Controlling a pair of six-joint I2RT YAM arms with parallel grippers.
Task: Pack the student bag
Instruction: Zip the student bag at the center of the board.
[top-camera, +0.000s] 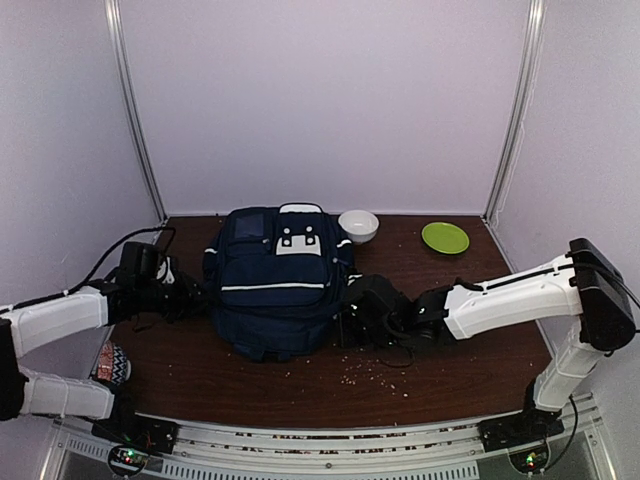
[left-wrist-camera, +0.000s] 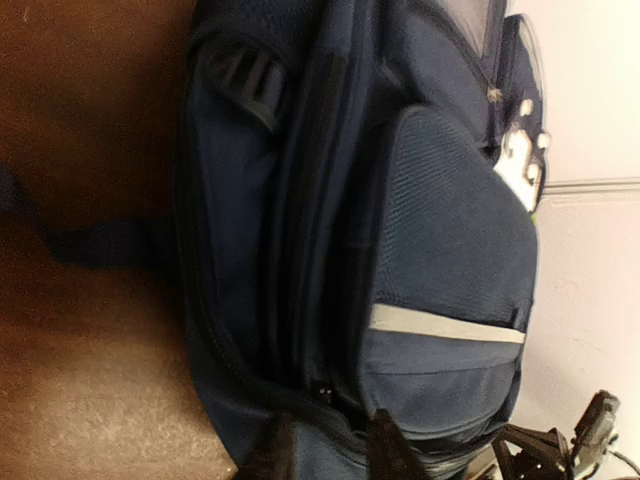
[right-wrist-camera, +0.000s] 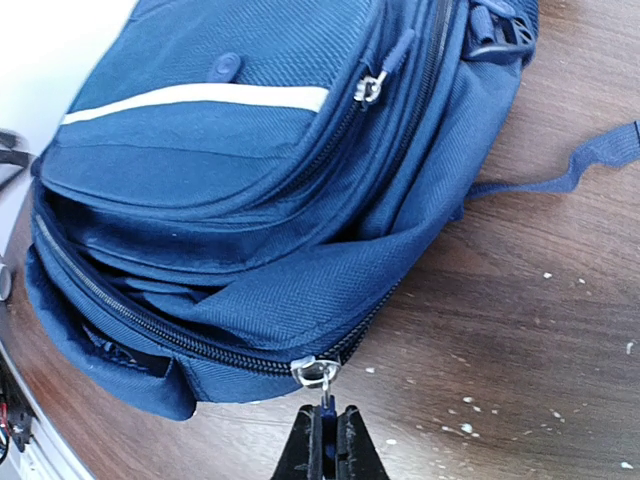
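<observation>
The brown tabletop (top-camera: 470, 340) is the biggest thing, and the student bag (top-camera: 278, 285) lies flat on its back in the middle of it, front pockets facing up, between the two arms. The bag is big, soft and floppy. It looks like it would sag and slide if it is pulled by one spot, so it is best to hold its side with one pincer while the other one works the zip. The left pincer (left-wrist-camera: 330, 450) is at the bag's left side with its fingers spread apart and nothing between them. I cannot tell if they touch the cloth. The right pincer (right-wrist-camera: 322, 440) is at the bag's right side, pressed together on the little zipper pull (right-wrist-camera: 318, 375) of the big pocket. That small tab is a good place to grab, but it could slip out. To the right of the bag, at the back of the table, sit a green plate (top-camera: 445, 237) and a white bowl (top-camera: 358, 225). Tiny pale crumbs (top-camera: 375, 372) lie in front, near the right arm.
</observation>
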